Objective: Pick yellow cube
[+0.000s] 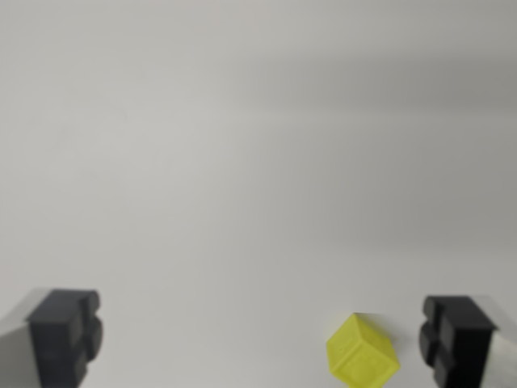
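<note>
The gripper [262, 339] is spread wide, holding nothing. The yellow cube [361, 352] lies at 5 o'clock on the white surface [242, 162], near the wrist view's right finger [456, 338]. Risk: off-centre closure could push or rotate the cube instead of clamping it.

The cube [361, 352] was coloured bright yellow; the end effector [262, 339] fingers [65, 333] were black; the desk [242, 162] was plain white.

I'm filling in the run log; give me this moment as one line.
phase: pre-grasp | gripper: open | yellow cube: on white surface, between fingers, near wrist view's right finger | held: nothing
</note>
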